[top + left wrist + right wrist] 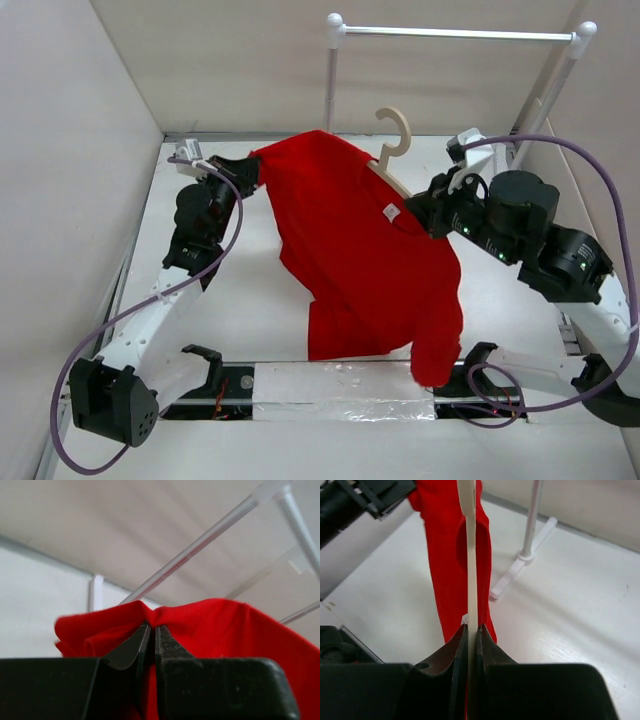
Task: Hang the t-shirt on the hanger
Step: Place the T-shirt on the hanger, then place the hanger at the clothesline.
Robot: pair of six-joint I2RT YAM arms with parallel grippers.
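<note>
The left tool (243,170) is clamped on a fold of the shirt (350,250). The right tool (422,212) is clamped edge-on on the hanger (392,175). The shirt is held aloft, draped below the hanger, with the hook (396,130) standing out beside the neck. The hanger's long axis runs from the right tool toward the left tool. The pinched fold lies beyond the hanger's far end, nearest the left tool. Judged: that side still needs seating.

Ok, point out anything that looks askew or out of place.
The bright red cloth t-shirt hangs lopsided on the tilted pale cream curved hanger: one side is stretched out sideways by the left hand pinching it, while the opposite side sags in a bunch.
</note>
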